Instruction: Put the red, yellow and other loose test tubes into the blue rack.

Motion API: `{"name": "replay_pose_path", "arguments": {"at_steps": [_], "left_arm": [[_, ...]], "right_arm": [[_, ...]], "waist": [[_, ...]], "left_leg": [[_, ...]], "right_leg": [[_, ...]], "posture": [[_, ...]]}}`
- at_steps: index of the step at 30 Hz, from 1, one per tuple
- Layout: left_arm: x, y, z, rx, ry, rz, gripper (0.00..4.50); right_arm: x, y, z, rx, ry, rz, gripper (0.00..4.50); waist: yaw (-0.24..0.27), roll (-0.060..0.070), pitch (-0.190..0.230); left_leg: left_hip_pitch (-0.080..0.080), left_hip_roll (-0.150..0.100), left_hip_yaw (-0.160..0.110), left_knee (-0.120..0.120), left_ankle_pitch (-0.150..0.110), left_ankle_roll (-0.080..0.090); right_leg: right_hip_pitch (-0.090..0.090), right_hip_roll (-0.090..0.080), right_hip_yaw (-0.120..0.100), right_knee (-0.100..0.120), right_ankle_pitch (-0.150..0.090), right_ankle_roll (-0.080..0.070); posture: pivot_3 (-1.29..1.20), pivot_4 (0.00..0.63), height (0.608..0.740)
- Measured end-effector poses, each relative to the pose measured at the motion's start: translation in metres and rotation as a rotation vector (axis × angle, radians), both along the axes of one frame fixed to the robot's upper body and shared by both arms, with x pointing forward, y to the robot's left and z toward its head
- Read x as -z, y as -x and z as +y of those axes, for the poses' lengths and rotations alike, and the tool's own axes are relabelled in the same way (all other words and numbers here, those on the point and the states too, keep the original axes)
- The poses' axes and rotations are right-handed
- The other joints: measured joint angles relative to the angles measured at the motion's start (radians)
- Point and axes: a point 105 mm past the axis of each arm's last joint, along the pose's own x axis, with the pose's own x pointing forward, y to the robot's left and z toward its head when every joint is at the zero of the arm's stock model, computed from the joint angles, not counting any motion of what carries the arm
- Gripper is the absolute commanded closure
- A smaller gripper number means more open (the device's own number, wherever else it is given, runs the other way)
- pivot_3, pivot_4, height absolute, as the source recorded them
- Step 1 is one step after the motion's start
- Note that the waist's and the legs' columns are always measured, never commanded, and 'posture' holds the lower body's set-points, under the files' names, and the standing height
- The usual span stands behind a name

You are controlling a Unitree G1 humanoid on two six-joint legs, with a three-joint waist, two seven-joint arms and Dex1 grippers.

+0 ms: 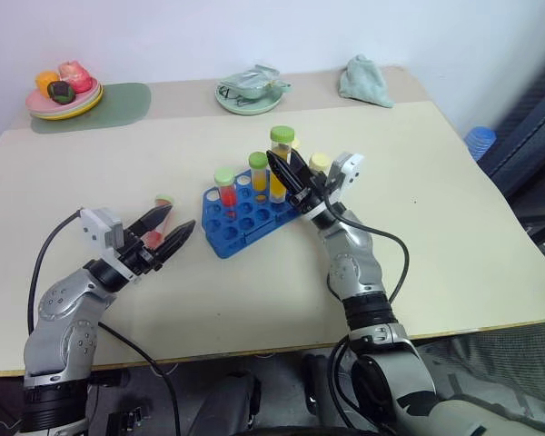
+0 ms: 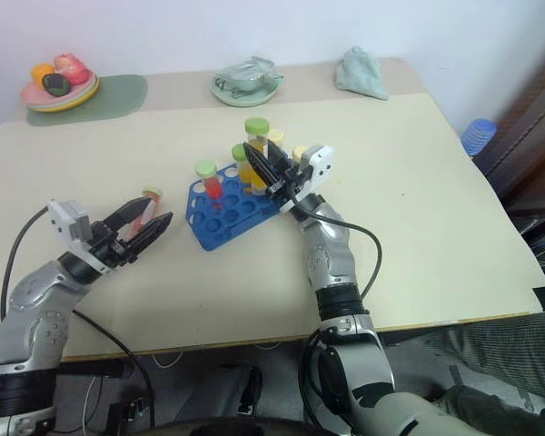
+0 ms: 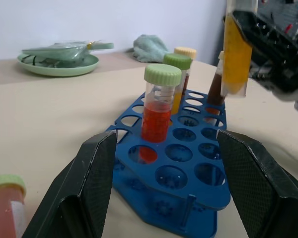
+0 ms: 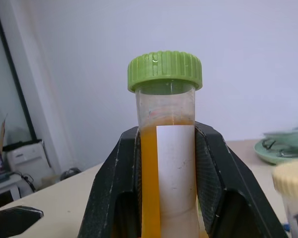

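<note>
Right hand (image 1: 289, 175) pinching a yellow-filled test tube (image 4: 165, 148) with a green cap, fingers pressed against its sides, carried upright above the far end of the blue rack (image 1: 245, 216). Rack resting on the tabletop (image 1: 436, 200), already loaded with a red-filled tube (image 1: 225, 193) under a green cap, a second yellow tube (image 1: 258, 174) under a green cap, and a cream-capped tube (image 3: 185, 53) at the far side. Left hand (image 1: 163, 234) spread wide and empty, hovering low just beside the rack's near end. One more loose tube, red-filled with a green cap (image 1: 163, 207), lying on the tabletop close behind the left hand's fingers.

Likely trouble from here:
- Held tube gripped high on its body, so a slight tilt on the way down could catch its tip on the rim of a hole rather than entering it.
- Neighbouring tubes standing close; a sideways drift could knock them or jolt the light rack across the tabletop.
- Releasing before the tube is seated could let it topple and roll.
- Left hand close to the rack and to the loose red tube; a careless sweep could nudge either away.
</note>
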Motion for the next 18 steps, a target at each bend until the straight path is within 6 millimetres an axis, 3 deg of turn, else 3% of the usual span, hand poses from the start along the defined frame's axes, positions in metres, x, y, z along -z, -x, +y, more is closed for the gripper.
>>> {"name": "replay_pose_path", "arguments": {"at_steps": [12,18], "left_arm": [[-0.007,0.006,0.003,-0.027,0.007,-0.025,1.23],[-0.008,0.007,0.002,-0.025,0.006,-0.028,1.23]], "right_arm": [[0.032,-0.011,0.006,0.005,0.023,0.056,3.70],[0.034,-0.018,0.001,0.055,0.047,0.036,3.70]], "waist": [[0.001,0.000,0.000],[-0.001,0.000,0.000]], "left_leg": [[0.000,0.003,0.000,0.000,0.000,-0.001],[0.001,0.006,0.001,0.000,-0.001,-0.004]], "right_leg": [[0.000,0.004,0.000,-0.001,0.001,-0.002],[0.000,0.007,0.001,-0.002,0.003,-0.004]], "posture": [[0.00,0.150,0.740],[0.00,0.150,0.740]]}}
